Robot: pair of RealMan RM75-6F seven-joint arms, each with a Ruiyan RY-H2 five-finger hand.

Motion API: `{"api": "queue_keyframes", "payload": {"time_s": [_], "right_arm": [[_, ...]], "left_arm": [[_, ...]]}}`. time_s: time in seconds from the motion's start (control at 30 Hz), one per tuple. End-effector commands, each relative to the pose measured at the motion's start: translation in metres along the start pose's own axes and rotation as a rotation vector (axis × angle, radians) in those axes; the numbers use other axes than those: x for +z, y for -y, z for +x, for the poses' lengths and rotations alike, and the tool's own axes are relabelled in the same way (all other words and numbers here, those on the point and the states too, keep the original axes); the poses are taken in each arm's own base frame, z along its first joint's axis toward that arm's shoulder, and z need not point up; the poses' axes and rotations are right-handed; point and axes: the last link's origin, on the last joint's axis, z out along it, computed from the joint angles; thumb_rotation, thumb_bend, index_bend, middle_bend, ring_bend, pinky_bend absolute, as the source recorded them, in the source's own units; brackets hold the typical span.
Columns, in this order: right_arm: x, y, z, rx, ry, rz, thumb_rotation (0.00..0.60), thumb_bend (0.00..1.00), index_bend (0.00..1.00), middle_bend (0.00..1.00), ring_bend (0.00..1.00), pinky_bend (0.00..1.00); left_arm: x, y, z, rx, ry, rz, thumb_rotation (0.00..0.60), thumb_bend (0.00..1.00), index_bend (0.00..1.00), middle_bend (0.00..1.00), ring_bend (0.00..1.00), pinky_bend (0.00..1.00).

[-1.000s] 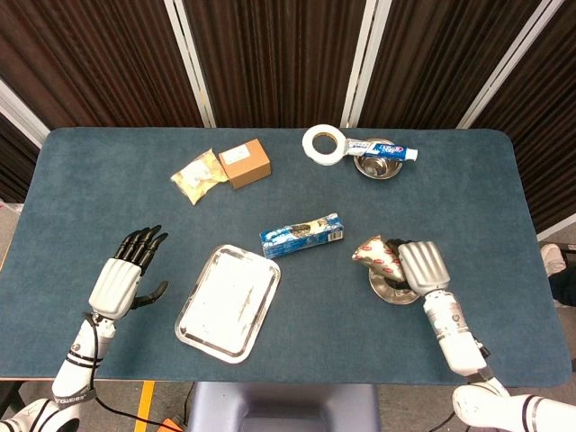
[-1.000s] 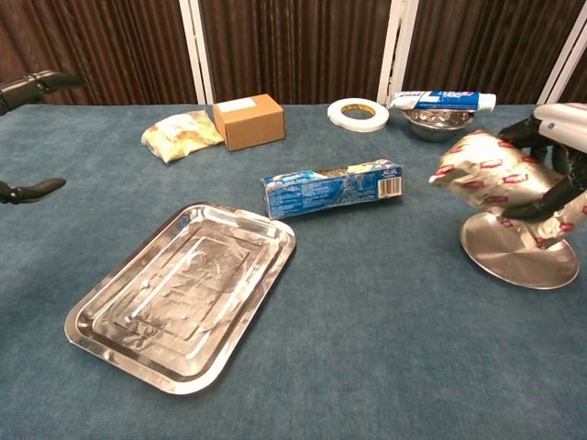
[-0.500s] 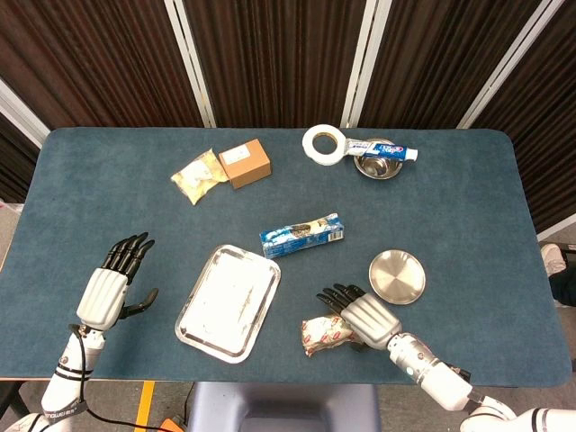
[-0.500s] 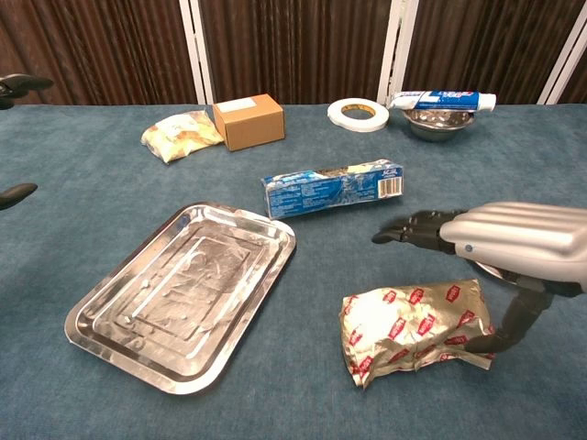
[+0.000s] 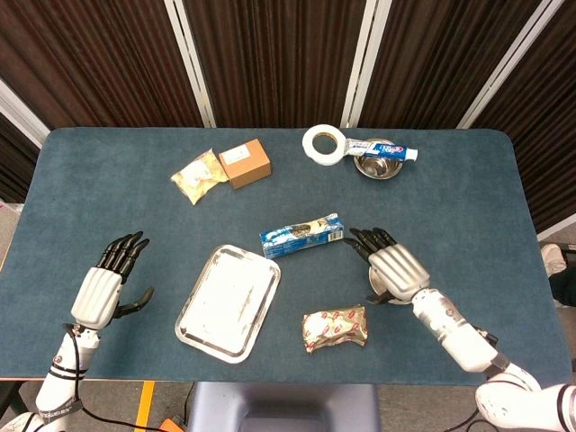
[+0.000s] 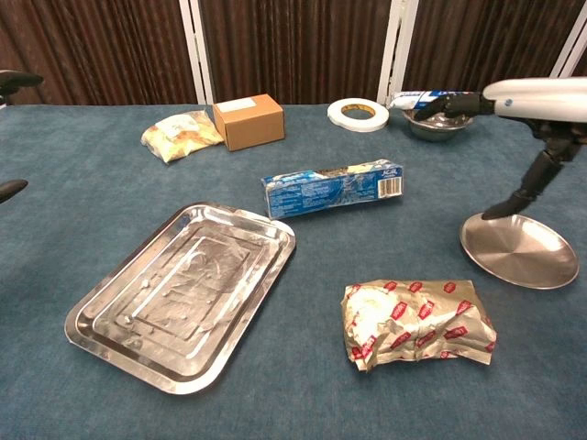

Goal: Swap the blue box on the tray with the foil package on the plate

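Near the front edge of the tabletop, the foil package (image 5: 335, 328) lies flat on the blue cloth, between the tray (image 5: 229, 301) and the plate (image 6: 520, 250), and it touches neither of them. No hand holds it. The tray is bare and sits a little left of the middle, close to the front edge. The blue box (image 5: 302, 236) lies on the cloth just behind the tray's far right corner, near the centre of the tabletop, not on the tray. The plate stands toward the right side; in the head view the right hand (image 5: 392, 267) hovers above it and hides most of it. This hand holds nothing, and its fingers (image 5: 367, 241) are stretched out and apart, pointing toward the blue box. The left hand (image 5: 104, 286) is over the left front part of the tabletop, well apart from the tray, also with fingers spread and nothing in it. Toward the back edge there are a snack bag (image 5: 199, 175) and, just beside it, a brown cardboard box (image 5: 245, 163); further right lie a roll of tape (image 5: 323, 144) and a toothpaste tube (image 5: 383, 149) that rests across a small metal bowl (image 5: 376, 166).
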Motion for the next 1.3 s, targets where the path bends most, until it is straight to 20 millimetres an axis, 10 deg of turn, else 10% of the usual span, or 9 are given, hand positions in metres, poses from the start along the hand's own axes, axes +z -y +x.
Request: {"api": "queue_keyframes", "payload": {"time_s": [0.03,0.33,0.73,0.83,0.97,1.3], "right_arm": [[0.064,0.014,0.018,-0.054,-0.005,0.005,0.600,0.18,0.00,0.00,0.00,0.00],[0.159,0.055,-0.019,-0.130,0.072,-0.028,0.600,0.18,0.00,0.00,0.00,0.00],[0.203,0.069,-0.048,-0.106,0.099,-0.116,0.600,0.31,0.16,0.04,0.00,0.01],[0.207,0.068,-0.049,-0.113,0.070,-0.141,0.600,0.35,0.42,0.28,0.16,0.25],[0.208,0.065,-0.050,-0.126,0.028,-0.151,0.600,0.39,0.81,0.59,0.66,0.77],[0.172,0.041,-0.012,-0.126,-0.086,-0.126,0.600,0.41,0.92,0.69,0.80,0.89]], "left_arm": [[-0.002,0.005,0.000,0.007,0.004,0.015,0.600,0.34,0.00,0.00,0.00,0.10],[-0.006,0.019,0.005,0.039,0.006,0.055,0.600,0.34,0.00,0.00,0.00,0.10],[-0.009,0.037,0.009,0.053,-0.004,0.125,0.600,0.38,0.00,0.00,0.00,0.10],[-0.009,0.039,0.010,0.049,-0.008,0.128,0.600,0.39,0.00,0.00,0.00,0.10],[-0.010,0.040,0.010,0.050,-0.007,0.132,0.600,0.39,0.00,0.00,0.00,0.10],[-0.016,0.029,0.014,0.053,-0.009,0.104,0.600,0.39,0.00,0.00,0.00,0.10]]}}
